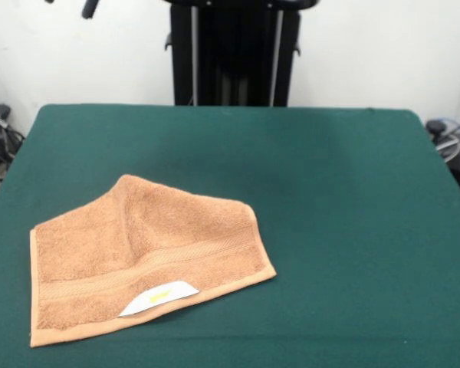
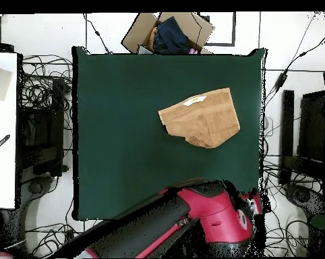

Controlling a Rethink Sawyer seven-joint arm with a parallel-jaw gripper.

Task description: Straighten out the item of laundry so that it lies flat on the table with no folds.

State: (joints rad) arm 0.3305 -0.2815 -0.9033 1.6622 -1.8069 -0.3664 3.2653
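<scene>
My arm sits drawn back at the desk edge, hand open and empty, the towel lying out ahead, label edge farthest, near corner folded over.

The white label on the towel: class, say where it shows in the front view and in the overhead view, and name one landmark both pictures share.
Front view: the white label sits at the towel's near edge, low and left of the picture's centre.
Overhead view: the label lies on the towel's top edge, right of centre.
Shared landmark: the woven band running just beside the label.
</scene>
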